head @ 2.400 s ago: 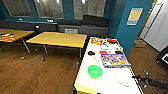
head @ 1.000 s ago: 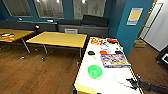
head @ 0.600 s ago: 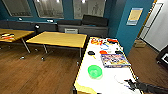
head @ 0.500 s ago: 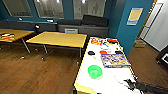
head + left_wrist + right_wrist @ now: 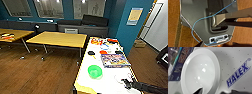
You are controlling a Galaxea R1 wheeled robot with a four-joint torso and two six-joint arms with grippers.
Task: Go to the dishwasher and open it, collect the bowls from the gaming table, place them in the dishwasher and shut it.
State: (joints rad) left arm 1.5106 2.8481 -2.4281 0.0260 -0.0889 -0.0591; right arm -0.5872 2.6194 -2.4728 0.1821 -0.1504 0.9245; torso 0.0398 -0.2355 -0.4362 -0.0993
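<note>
Right arm's crept in over the gaming table (image 5: 110,85); right gripper (image 5: 127,83) above white dish (image 5: 200,72), grip unclear. Green bowl (image 5: 95,71) untouched.

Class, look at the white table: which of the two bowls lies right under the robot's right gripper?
The white bowl, beside the board game box; the right gripper hangs over it. The green bowl sits apart, nearer the table's other edge.
</note>
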